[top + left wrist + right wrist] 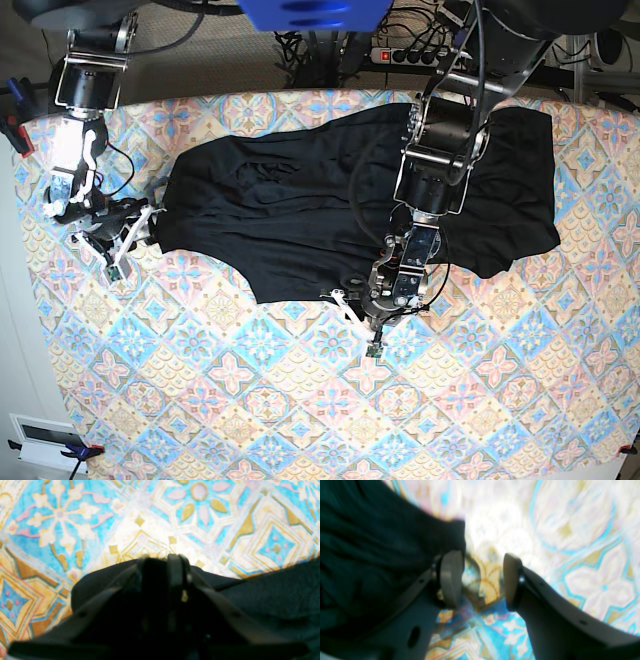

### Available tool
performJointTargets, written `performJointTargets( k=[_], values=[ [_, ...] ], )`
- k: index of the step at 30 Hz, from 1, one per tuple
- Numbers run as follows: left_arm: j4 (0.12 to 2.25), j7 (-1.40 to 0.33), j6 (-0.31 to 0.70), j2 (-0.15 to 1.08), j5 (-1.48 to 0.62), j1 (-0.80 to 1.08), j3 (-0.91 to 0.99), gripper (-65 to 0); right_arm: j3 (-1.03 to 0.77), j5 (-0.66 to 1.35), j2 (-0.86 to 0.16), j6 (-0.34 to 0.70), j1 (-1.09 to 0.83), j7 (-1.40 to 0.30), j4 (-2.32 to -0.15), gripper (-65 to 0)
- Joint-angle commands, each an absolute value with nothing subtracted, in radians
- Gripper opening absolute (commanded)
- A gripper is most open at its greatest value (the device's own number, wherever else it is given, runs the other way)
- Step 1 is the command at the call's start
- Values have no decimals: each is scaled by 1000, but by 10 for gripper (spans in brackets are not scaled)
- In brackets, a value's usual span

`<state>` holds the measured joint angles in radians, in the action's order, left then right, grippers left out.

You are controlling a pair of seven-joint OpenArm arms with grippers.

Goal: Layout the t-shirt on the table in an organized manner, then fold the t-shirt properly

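A plain black t-shirt point(300, 210) lies spread, rumpled, across the far half of the bench point(300, 400), which wears a diamond-tiled cloth of blue, pink, yellow and cream. The right gripper point(480, 580) has its jaws released, just beside the shirt's edge. The left gripper point(162, 557) sits over the hem; its jaws are slightly open. Cables lie behind.

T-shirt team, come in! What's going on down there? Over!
Right gripper open, empty, beside t-shirt edge. Left gripper at shirt's near edge, grip unclear. Shirt spread on table. Nothing in the way.
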<state>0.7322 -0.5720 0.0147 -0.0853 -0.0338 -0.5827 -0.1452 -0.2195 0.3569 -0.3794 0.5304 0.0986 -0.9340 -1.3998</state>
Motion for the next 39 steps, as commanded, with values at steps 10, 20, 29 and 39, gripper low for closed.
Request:
performJointTargets(
  k=[10, 20, 29, 39],
  values=[
    [746, -585, 8, -84, -31, -573, -143, -376, -76, 369, -394, 533, 222, -923, -1365, -392],
    [746, -579, 8, -82, -33, -572, -142, -407, -58, 369, -394, 533, 223, -895, -1302, -621],
    [920, -578, 8, -79, -33, -541, -136, -498, -205, 363, -394, 533, 223, -895, -1300, -644],
    [931, -578, 8, -84, -33, -529, -16, -499, -272, 369, -394, 535, 125, -903, -1379, -593]
  ],
)
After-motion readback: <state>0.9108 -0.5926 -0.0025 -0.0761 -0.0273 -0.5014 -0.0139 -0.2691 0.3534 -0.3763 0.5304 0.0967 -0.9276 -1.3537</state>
